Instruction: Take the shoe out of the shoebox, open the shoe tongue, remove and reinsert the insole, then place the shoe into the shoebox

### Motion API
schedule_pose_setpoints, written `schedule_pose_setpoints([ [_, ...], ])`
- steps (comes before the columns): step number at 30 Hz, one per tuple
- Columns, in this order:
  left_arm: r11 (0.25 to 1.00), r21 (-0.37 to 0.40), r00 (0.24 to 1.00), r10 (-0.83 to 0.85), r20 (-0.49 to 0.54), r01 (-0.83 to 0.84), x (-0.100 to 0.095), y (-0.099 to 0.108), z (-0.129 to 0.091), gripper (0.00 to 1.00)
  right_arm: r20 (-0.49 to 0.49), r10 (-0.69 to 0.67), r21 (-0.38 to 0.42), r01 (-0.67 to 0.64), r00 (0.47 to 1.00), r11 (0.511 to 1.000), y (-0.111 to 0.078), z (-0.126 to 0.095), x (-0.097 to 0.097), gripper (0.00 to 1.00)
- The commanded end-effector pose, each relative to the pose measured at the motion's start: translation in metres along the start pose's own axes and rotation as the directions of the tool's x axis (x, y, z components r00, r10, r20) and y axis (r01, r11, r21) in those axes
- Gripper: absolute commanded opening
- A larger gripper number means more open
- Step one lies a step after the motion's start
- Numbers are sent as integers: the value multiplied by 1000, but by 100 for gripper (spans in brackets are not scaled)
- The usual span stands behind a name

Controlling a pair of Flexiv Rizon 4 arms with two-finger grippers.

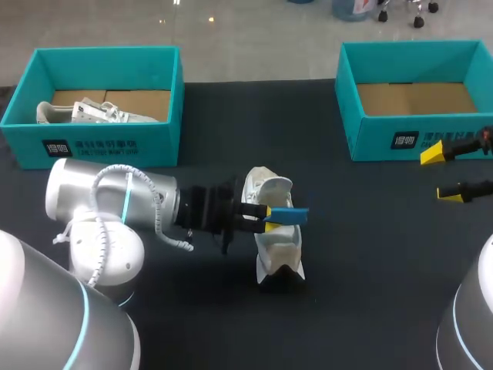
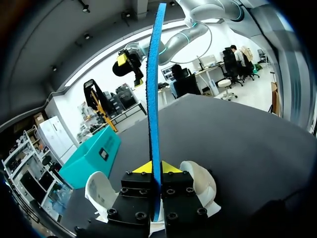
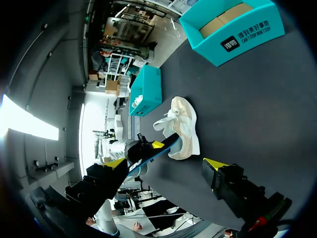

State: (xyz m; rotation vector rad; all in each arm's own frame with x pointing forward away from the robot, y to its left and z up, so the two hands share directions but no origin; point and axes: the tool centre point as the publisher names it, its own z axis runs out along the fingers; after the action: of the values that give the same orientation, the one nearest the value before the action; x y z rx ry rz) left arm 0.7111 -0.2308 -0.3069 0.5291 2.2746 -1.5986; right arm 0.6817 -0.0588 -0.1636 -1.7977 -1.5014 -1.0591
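Note:
A white shoe lies on the dark table between the two boxes, and also shows as the shoe in the right wrist view. My left gripper hovers over it, shut on a blue insole. In the left wrist view the insole runs edge-on out from between the fingers, with the shoe beneath them. My right gripper stands open at the table's right edge, in front of the right box, holding nothing. From the right gripper the insole is seen ahead.
A teal shoebox at the back left holds a second white shoe. A second teal shoebox at the back right shows only its cardboard floor. Dark tabletop lies between the shoe and my right arm.

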Motion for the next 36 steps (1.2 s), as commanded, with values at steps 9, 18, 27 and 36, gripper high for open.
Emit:
schedule_pose_setpoints([
  [9,998,-60,999,33,2,-33,-8,14,5,0,3,2,0,-2,1000,1000,0,0,0,100],
  [18,996,-53,997,73,-4,-73,-7,29,10,0,3,2,0,-2,1000,1000,0,0,0,100],
  [27,995,-67,997,81,14,-79,-7,42,10,0,3,2,0,-2,1000,1000,0,0,0,100],
  [36,995,-83,998,57,36,-54,-7,46,9,0,3,2,0,-2,1000,1000,0,0,0,100],
])
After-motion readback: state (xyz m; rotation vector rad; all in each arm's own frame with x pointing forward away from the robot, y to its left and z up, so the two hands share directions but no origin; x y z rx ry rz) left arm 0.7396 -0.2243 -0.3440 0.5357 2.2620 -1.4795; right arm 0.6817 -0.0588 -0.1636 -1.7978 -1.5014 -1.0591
